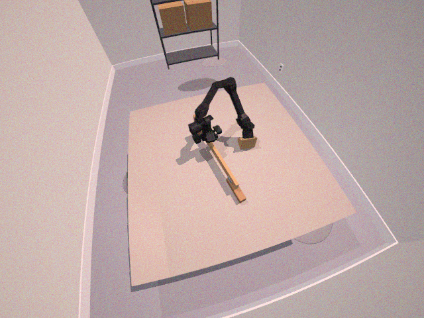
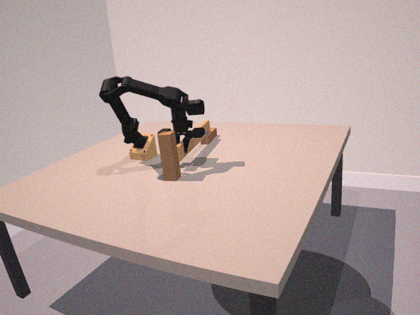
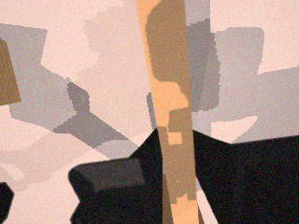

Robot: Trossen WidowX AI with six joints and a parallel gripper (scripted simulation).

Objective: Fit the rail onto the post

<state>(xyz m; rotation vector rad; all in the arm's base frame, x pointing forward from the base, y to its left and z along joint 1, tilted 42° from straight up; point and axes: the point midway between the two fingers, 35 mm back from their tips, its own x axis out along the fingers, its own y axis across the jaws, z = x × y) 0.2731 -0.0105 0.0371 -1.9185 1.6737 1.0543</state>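
The long rail reaches from my gripper to the low footboard block. Its far end lies over the block at the bracket; how deep it sits there is too small to tell. A lit strip between the rail and its shadow shows it raised off the table along its length. My gripper is shut on the rail close to its near end. The upright post stands nearest the exterior camera, just beyond that end. The pegs, the holes and any gap at the post are hidden.
The arm's wooden base block stands on the table to one side of the rail. The arm arches over to the post and hides most of it in the top view. A shelf with boxes stands beyond the table.
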